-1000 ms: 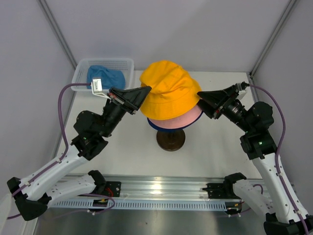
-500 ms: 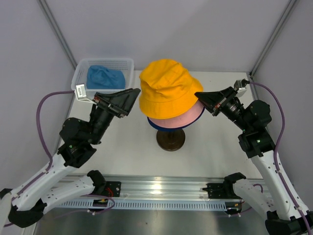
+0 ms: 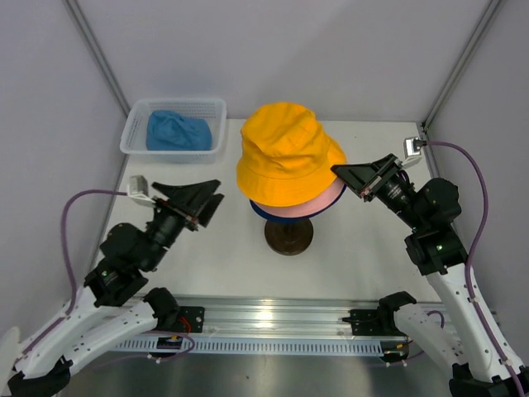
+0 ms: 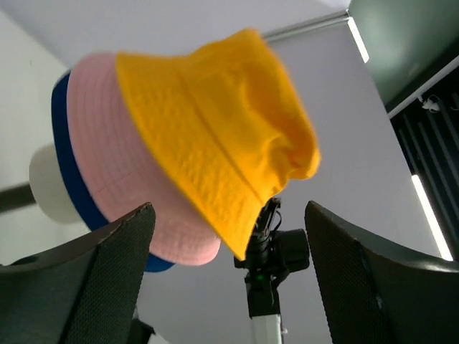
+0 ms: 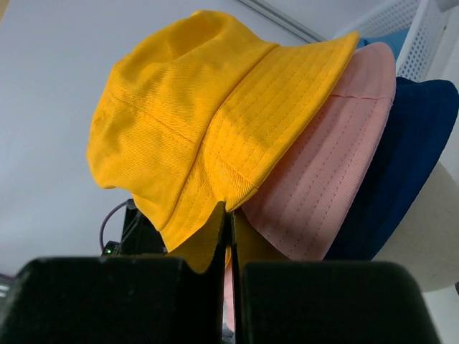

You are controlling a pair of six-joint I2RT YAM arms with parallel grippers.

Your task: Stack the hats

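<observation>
- Now that the left gripper [image 3: 215,192] has let go and backed off near-left, fingers spread wide, the yellow hat [image 3: 285,153] rests at centre on the pink hat [image 3: 321,201] and dark blue hat [image 3: 263,212].
- My right gripper [image 3: 336,170] has pressed together, seemingly pinching the yellow brim's right edge.
- Only the light blue hat [image 3: 178,131], in the far-left basket [image 3: 134,136], looks unstacked.

It looked like a robotics lab, a closed test cell and nobody's home. Plain pale panels [image 3: 289,50] walled in a white table [image 3: 223,256] on three sides, with bare metal posts [image 3: 97,56] at the corners. Two black-and-white robot arms [image 3: 124,265] were bolted to an aluminium rail [image 3: 273,318] along the near edge, purple cables [image 3: 70,240] looping from their wrists. Mid-table, hats [image 3: 285,157] sat piled on a dark stand [image 3: 288,236], and a white mesh basket [image 3: 132,132] stood in the far left corner.
</observation>
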